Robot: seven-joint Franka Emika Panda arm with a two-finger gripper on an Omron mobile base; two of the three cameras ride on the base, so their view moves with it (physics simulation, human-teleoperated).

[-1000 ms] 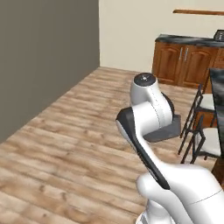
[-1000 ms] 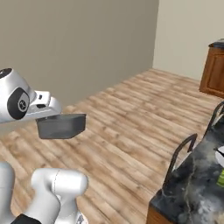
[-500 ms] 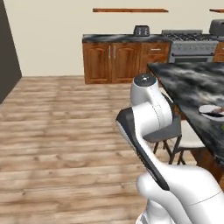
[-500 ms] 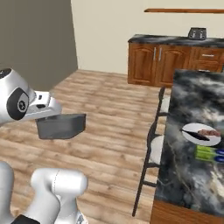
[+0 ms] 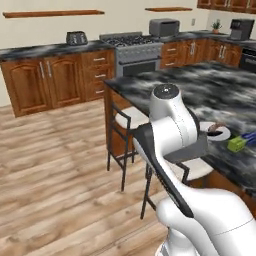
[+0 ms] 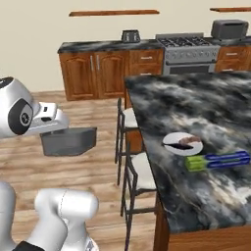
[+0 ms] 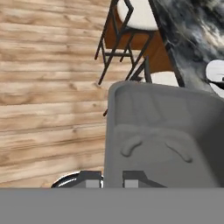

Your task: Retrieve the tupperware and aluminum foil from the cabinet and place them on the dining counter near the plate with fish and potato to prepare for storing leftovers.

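end effector [image 7: 113, 178] gripping tupperware [image 6: 68, 141] beside dining counter [image 6: 206, 105]

stools [image 6: 131, 142] crowd the near edge of the dining counter [image 6: 206, 105], whose top is wide open apart from the plate [image 6: 182, 143] and foil box [image 6: 218, 160].

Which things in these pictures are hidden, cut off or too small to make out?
- Food on the plate: too small, right base view.
- Aluminum foil: cut by the right edge, left base view; lettering unreadable.
- Tupperware: mostly behind the arm, left base view.
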